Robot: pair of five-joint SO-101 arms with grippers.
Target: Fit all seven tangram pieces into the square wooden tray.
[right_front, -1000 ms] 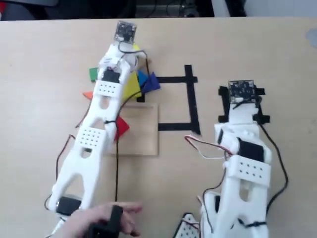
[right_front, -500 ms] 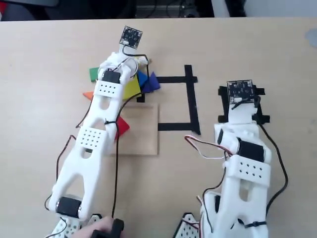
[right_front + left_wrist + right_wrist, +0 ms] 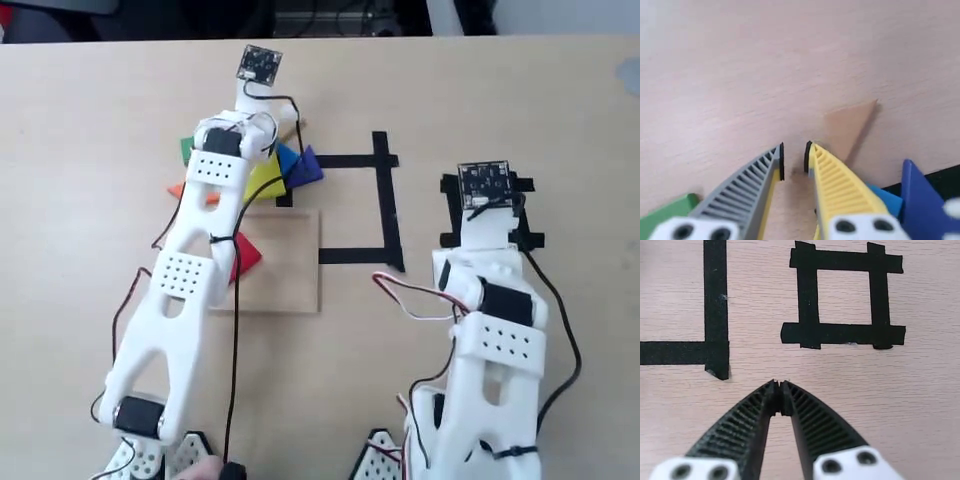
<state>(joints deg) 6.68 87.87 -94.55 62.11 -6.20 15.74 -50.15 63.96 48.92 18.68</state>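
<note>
The left gripper (image 3: 794,160) had edged sideways over coloured tangram pieces (image 3: 305,168) beyond the far edge of the square wooden tray (image 3: 290,275), jaws narrowly parted and empty beside a tan triangular piece (image 3: 847,125), so nothing was lifted yet.

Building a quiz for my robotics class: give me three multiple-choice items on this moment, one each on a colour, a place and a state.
1. What colour is the tape? A white; B black; C blue.
2. Where does the red piece lie? A on the wooden tray; B inside the taped outline; C held in the air.
3. The right gripper is: A shut, empty; B wide open; C holding a piece.
Answers: B, the strips are black; A, it rests on the tray's board; A, its tips meet with nothing between.
</note>
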